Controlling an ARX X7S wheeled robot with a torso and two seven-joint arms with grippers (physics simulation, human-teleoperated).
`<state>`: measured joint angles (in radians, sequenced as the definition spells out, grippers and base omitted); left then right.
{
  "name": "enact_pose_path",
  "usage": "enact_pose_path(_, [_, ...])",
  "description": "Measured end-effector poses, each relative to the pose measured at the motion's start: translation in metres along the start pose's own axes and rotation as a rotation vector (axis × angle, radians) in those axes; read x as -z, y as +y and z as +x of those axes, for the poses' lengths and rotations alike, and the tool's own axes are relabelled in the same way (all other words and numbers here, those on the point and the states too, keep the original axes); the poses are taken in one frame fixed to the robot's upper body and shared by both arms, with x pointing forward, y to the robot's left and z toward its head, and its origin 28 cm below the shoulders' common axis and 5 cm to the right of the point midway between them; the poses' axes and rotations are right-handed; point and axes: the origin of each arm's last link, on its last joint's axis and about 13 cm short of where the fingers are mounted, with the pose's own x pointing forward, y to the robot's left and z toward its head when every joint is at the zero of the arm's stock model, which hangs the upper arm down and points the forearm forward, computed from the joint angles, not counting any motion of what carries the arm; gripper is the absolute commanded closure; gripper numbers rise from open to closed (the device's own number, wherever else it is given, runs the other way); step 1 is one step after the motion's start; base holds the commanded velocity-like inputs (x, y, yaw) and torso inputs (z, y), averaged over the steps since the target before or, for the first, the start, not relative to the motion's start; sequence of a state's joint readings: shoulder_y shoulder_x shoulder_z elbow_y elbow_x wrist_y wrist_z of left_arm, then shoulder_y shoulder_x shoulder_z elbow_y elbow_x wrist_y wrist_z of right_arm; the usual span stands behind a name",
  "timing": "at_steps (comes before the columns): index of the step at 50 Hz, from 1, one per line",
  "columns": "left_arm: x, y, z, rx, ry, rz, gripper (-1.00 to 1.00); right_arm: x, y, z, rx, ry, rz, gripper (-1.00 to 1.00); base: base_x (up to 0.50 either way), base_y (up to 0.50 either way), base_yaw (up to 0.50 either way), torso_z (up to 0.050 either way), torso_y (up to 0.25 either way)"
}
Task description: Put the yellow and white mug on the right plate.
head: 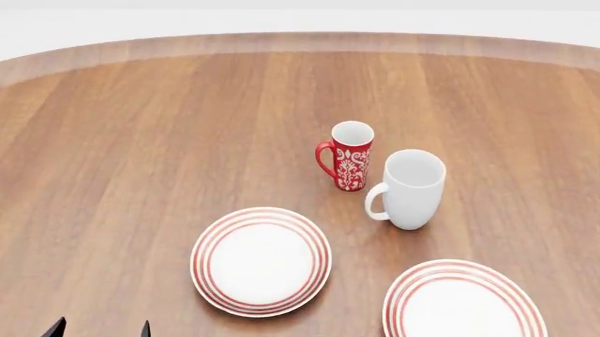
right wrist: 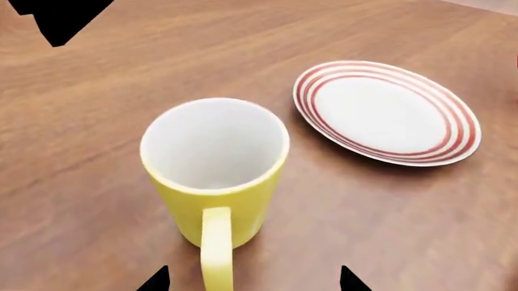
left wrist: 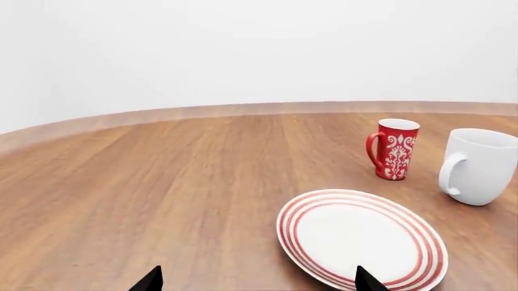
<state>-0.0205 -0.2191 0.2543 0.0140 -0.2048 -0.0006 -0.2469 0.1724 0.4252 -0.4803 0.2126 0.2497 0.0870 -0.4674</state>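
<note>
Close under the right arm's camera, the yellow and white mug (right wrist: 215,173) stands upright on the wooden worktop (right wrist: 97,121), its handle between the spread, released tips of the right fingers (right wrist: 350,280). Just beyond it lies the left plate, bare and apart from the mug. The left fingers (left wrist: 150,281) are likewise parted over bare wood beside the same plate (head: 261,260). Farther off stand a white mug (head: 411,188) and a red mug (head: 349,156), near each other.
</note>
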Motion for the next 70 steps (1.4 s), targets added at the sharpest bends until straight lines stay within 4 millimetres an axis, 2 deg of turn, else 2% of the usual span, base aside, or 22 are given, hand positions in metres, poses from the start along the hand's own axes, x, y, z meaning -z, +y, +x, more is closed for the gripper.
enact_pose_path(27, [0.001, 0.000, 0.000, 0.002, 0.001, 0.000, -1.00, 0.010, 0.001, 0.027, -0.041, 0.049, -0.004, -1.00, 0.00, 0.00, 0.00, 0.000, 0.000])
enact_pose_path(28, [0.001, 0.000, 0.000, 0.002, 0.001, 0.000, -1.00, 0.011, 0.001, 0.027, -0.043, 0.050, -0.004, 1.00, 0.00, 0.00, 0.00, 0.000, 0.000])
enact_pose_path(47, [0.001, 0.000, 0.000, 0.002, 0.000, -0.001, -1.00, 0.014, 0.005, 0.031, -0.063, 0.045, -0.005, 1.00, 0.00, 0.00, 0.00, 0.000, 0.000])
enact_pose_path(70, [0.001, 0.000, 0.000, 0.003, 0.001, -0.002, -1.00, -0.001, -0.012, 0.009, 0.070, 0.002, -0.002, 1.00, 0.00, 0.00, 0.00, 0.000, 0.001])
